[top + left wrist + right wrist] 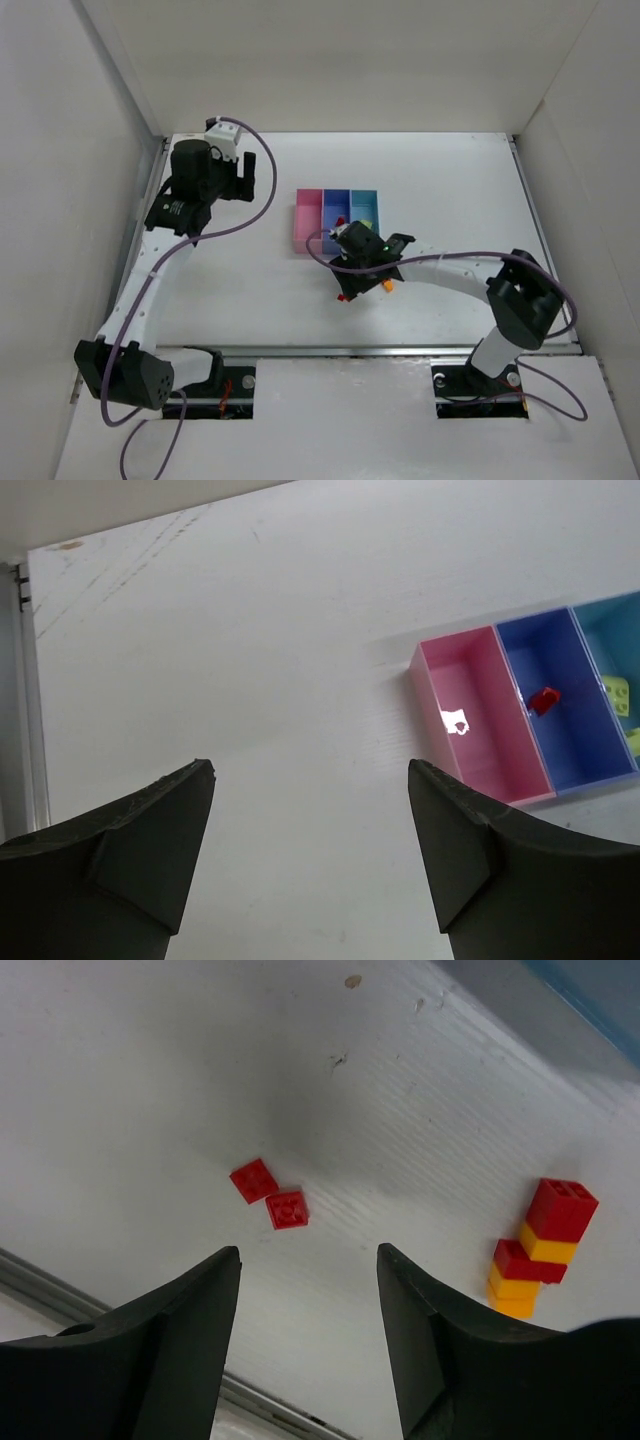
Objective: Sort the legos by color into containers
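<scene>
Three joined bins stand mid-table: pink, medium blue, light blue. In the left wrist view the pink bin is empty. The medium blue bin holds a red brick. The light blue bin holds a yellow-green brick. My right gripper is open above the table. Two loose red bricks lie just ahead of it. A stack of red and orange-yellow bricks lies to its right. My left gripper is open and empty, left of the bins.
The table's metal front edge runs just below the right gripper. White walls enclose the table on the left, back and right. In the top view the right gripper hangs between the bins and the front edge.
</scene>
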`<state>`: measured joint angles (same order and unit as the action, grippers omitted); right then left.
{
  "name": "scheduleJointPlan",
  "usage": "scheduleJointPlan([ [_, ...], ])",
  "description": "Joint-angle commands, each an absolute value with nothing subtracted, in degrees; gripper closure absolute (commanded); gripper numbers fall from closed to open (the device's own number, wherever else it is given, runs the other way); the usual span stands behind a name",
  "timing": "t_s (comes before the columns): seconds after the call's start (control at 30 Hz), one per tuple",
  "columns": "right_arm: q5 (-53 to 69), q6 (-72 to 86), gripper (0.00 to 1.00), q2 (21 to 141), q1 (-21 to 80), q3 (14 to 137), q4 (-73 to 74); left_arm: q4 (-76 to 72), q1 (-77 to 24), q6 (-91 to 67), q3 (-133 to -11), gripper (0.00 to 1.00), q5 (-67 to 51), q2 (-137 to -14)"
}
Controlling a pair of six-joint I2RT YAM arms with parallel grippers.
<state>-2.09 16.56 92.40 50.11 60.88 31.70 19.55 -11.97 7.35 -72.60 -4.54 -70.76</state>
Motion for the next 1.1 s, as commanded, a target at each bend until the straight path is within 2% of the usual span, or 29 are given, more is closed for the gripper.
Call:
scheduleJointPlan([
  [0.0, -1.6, 12.6, 0.37, 94.5, 50.1, 64.4, 30.3, 17.4, -9.1, 6.5, -70.5, 0.24, -5.3, -66.9],
  [0.1, -1.0, 11.9, 0.41, 97.0, 50.1, 64.4, 29.3, 16.9, -7.2, 5.9, -68.7, 0.24, -6.6, -65.7],
  [0.3, -0.4, 11.3, 0.41, 98.3, 51.1, 62.2, 28.7, 16.9, -4.2, 5.4, -68.1, 0.23, -8.1, -65.1],
  [0.73, -4.4, 14.0, 0.46, 101.2, 53.1, 60.9, 26.9, 16.9, -3.7, 4.3, -68.6, 0.23, -9.8, -66.8],
  [0.87, -5.0, 14.0, 0.53, 103.4, 53.1, 62.1, 26.4, 16.9, -3.7, 4.3, -68.6, 0.23, -9.8, -67.3],
  [0.9, -4.4, 14.0, 0.57, 103.4, 53.1, 62.1, 26.4, 16.9, -3.7, 4.3, -68.6, 0.23, -9.8, -67.3],
  [0.93, -4.4, 14.0, 0.66, 104.1, 53.1, 62.7, 26.4, 16.9, -3.7, 4.3, -69.2, 0.23, -9.8, -67.3],
  [1.0, -3.9, 14.0, 0.69, 104.2, 53.1, 62.8, 26.4, 16.9, -3.7, 4.3, -69.2, 0.23, -9.8, -67.3],
  [1.07, -3.9, 14.0, 0.75, 102.9, 53.1, 62.1, 25.8, 16.9, -3.7, 4.3, -69.2, 0.23, -9.8, -67.3],
])
